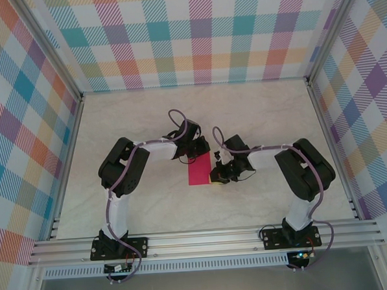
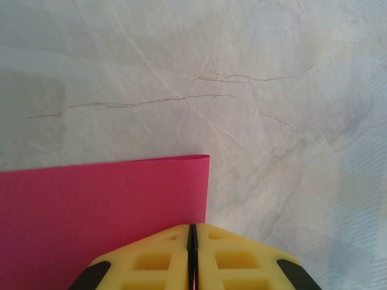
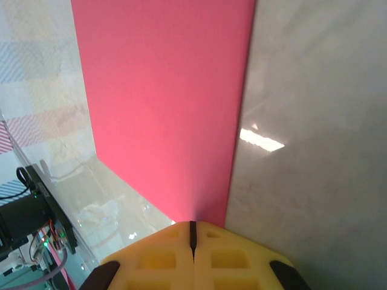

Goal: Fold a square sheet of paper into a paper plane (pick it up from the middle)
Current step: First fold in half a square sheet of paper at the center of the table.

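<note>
1. Evidently the left gripper (image 2: 192,232) is slightly open, its yellow fingers nearly meeting in a thin slit over the paper's corner, seemingly not pinching it. The paper isn't clamped there, so a pull could let the corner slip free.
2. Between the grippers, the paper (image 1: 199,170) lies as a narrow crimson rectangle on the table (image 1: 147,121), about midway between its left and right edges. One edge in the left wrist view looks rolled over, so it is probably already doubled. If the layers shift against each other, the next crease would likely run crooked.
3. On the right, the right gripper (image 3: 193,229) is clamped tight, with the sheet narrowing into its slit, so it appears to hold an edge. If both ends were pinched, arms drawing apart could tear the thin sheet. Arms closing in could buckle it and leave a stray crease. The yellow pads also hide the pinch point, so slippage would be hard to spot.
</note>
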Tool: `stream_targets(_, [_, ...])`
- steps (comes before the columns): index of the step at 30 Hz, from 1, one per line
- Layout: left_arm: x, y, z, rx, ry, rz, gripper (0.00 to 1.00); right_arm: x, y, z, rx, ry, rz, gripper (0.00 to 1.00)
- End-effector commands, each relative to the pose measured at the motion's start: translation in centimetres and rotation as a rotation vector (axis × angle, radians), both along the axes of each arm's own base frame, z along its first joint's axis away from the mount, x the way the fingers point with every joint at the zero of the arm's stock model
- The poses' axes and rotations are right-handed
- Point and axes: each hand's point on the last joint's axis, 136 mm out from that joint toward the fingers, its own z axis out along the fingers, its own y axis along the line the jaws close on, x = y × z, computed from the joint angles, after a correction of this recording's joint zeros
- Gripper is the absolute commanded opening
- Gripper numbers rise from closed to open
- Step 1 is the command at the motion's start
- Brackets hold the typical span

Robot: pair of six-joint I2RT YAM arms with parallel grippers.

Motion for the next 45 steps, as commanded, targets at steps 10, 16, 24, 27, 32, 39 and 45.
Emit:
stream_targets(10, [-0.3,-1.2,4.4,-0.111,-0.073,-0.042,0.12,1.7,-1.0,4.9,-0.044,-0.150,-0.110,0.08])
stream_targets(16, [0.5,-1.5,3.8,-0.082,-0.067,-0.047,0.13,3.8,-2.3,3.9,-0.086,-0.154,-0.234,0.07])
stream_targets(24, [1.9,-0.7,1.4,0.035,-0.065,-0.032,0.12,4.3,-2.3,3.4,-0.080,-0.134,-0.247,0.08])
stream_targets(27, [2.2,-1.1,0.6,0.032,-0.049,-0.041,0.12,4.5,-2.1,3.4,-0.073,-0.131,-0.244,0.08])
stream_targets(32, [2.2,-1.1,-0.2,0.044,-0.034,-0.042,0.11,5.0,-1.5,3.4,-0.055,-0.126,-0.243,0.08])
stream_targets(39, [2.1,-0.2,-1.1,0.086,-0.027,-0.030,0.11,6.2,-0.3,3.4,-0.018,-0.123,-0.237,0.08])
stream_targets(45, [1.7,0.2,-1.7,0.096,-0.016,-0.025,0.11,7.9,1.1,3.4,0.019,-0.125,-0.237,0.08])
